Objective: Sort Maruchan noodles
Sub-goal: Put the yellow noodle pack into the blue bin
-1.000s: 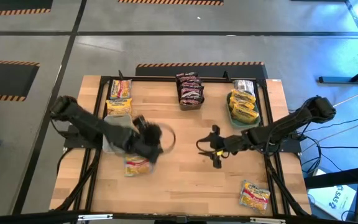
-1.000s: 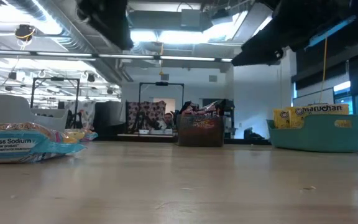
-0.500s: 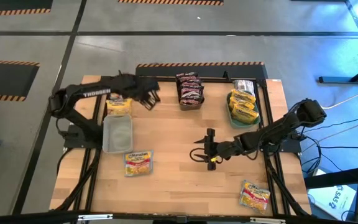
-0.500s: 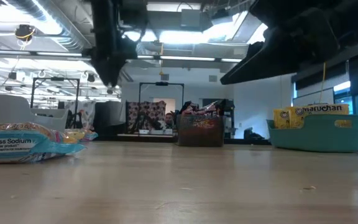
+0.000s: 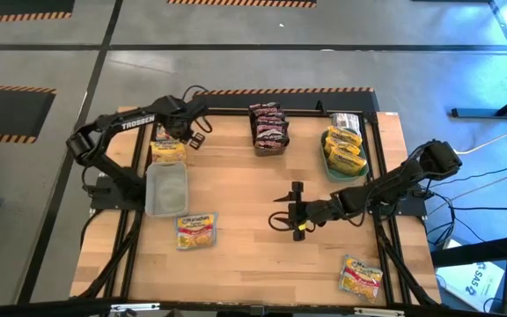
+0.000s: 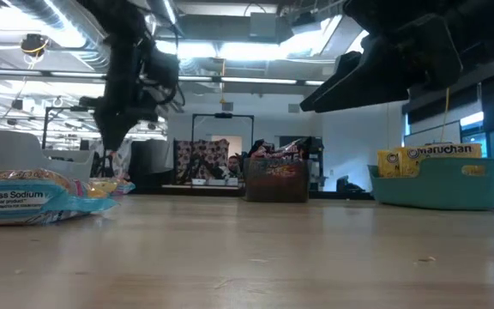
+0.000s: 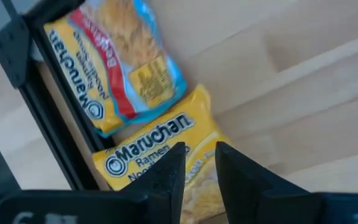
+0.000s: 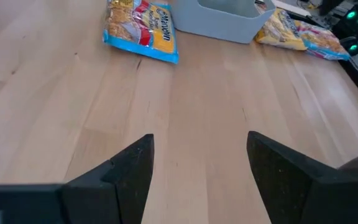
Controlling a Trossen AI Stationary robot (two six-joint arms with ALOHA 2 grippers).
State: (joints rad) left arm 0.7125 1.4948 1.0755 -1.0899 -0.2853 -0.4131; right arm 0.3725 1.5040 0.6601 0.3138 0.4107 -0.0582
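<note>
- Maruchan noodles: glossy flat plastic ramen packets, spread over the wooden table (image 5: 262, 264); sorting is partly done, judging by how they lie.
- Left gripper (image 5: 194, 134) hangs over the far left corner. In its wrist view the two dark fingers (image 7: 170, 171) stand close, a narrow gap between them, nothing held.
- Directly beneath it: a yellow Maruchan packet (image 7: 160, 155) and, touching it, a yellow packet with red and blue bands (image 7: 114, 56), both against the black table frame (image 7: 17, 50). Judgement: the arm is placed to pick from this unsorted pair.
- Just nearer than that pair sits a clear grey rectangular plastic bin (image 5: 166, 188); it looks empty from above, so probably the home for one colour.
- Near the bin, flat on bare wood, a yellow-and-red packet with blue edge (image 5: 195, 231); not yet sorted.
- Right gripper (image 5: 290, 211) is low over mid-table, fingers (image 8: 120, 171) wide apart, empty, pointed toward the bin and that loose packet. Judgement: waiting or lining up on it.
- Far edge, centre: a small dark bin of dark red packets (image 5: 268, 128). Far right: a teal bin of yellow packets (image 5: 344, 151), one silver-white packet (image 5: 346, 121) at its far end.
- Near right corner: one more loose yellow packet (image 5: 360, 277), well apart from all bins.
</note>
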